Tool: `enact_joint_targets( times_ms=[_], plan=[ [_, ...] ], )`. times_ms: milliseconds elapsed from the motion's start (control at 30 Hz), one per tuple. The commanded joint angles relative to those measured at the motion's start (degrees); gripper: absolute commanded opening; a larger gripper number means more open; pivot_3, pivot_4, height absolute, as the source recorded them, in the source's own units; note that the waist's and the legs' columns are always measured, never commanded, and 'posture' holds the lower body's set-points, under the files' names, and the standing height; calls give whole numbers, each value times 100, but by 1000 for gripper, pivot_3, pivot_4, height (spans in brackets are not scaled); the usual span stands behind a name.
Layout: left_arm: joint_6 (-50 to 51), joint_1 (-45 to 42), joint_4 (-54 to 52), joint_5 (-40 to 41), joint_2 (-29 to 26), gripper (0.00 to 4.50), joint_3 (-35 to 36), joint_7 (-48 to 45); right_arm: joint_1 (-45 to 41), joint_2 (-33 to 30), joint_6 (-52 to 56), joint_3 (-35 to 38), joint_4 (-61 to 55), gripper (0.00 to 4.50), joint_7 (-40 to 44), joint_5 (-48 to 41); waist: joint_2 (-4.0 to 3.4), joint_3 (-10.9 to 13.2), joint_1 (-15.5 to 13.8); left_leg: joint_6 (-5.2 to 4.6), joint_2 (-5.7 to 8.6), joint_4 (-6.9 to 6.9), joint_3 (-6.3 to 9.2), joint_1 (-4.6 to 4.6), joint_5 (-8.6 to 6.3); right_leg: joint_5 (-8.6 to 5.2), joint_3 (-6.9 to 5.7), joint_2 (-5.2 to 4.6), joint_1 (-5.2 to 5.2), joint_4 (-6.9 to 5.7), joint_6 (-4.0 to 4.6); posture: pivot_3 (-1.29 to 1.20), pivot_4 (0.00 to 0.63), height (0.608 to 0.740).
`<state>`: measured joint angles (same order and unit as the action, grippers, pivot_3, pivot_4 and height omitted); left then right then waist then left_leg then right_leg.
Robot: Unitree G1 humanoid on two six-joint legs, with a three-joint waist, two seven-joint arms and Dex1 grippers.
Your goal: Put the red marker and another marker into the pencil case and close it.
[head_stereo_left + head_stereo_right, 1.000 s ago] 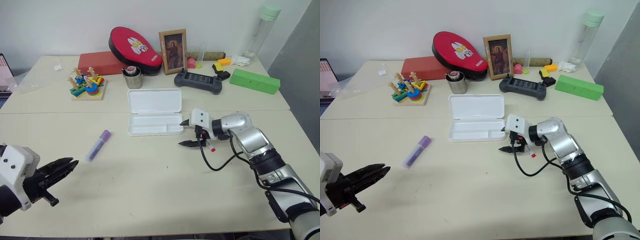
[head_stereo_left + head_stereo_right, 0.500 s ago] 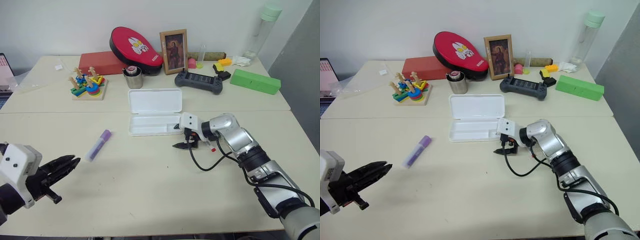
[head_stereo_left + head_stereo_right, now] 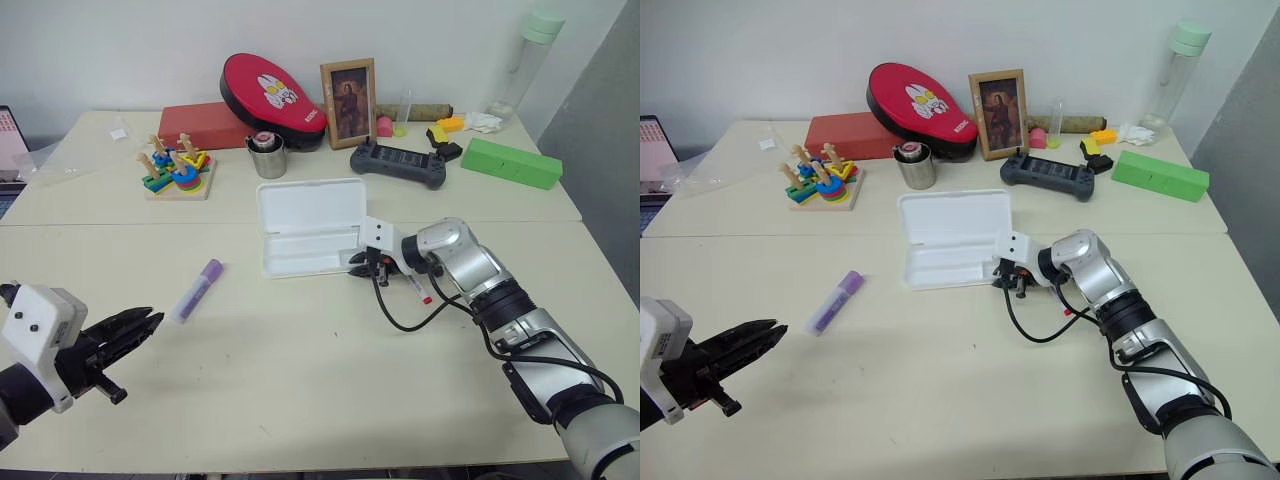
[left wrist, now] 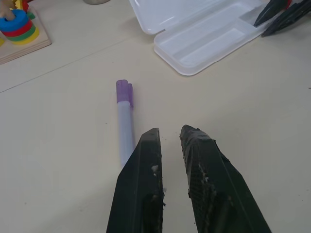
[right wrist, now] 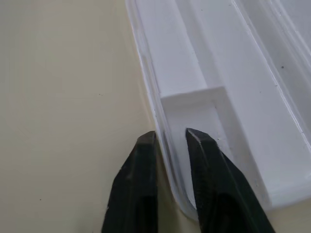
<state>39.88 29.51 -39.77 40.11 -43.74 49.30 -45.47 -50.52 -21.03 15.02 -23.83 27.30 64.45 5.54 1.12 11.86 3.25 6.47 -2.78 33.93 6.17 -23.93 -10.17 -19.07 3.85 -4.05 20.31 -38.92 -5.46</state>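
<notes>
My right end effector (image 5: 167, 141) has just pinched the near rim of the open pencil case (image 3: 310, 225), nudging it, while the red marker (image 3: 418, 290) lies beside it, not yet picked up.

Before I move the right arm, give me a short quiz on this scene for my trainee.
1. True or false: the red marker already lies inside the pencil case.
2. What do the right gripper fingers straddle? A) the lid, B) the tray's rim at a corner, C) the hinge.
3. Which task item lies nearest the left gripper?

Key: 1 false, it lies outside, beside the right gripper; 2 B; 3 the purple marker.
</notes>
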Motion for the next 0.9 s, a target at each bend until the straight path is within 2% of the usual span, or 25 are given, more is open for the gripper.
enact_joint_targets(
  times_ms=[33,433,900],
  plan=[
    [-6,-45,-82,11,-57,736,-26,72,-35,-32,94,-6,-286,16,155,-17,0,0,2,0,0,0,0,0,0,0,0,0,0,0,0,0,150,740],
    [-20,-216,-1,-24,-110,736,-214,129,448,-402,234,57,-1633,16,827,-327,0,0,2,1,0,-2,0,-2,-1,0,0,0,2,0,0,0,150,740],
    [-43,-373,115,-97,-196,736,-380,94,1574,-1283,1335,287,-3876,16,946,-1012,2,1,-7,1,0,-2,0,-3,-1,-1,1,0,3,0,-1,0,150,740]
  ],
)
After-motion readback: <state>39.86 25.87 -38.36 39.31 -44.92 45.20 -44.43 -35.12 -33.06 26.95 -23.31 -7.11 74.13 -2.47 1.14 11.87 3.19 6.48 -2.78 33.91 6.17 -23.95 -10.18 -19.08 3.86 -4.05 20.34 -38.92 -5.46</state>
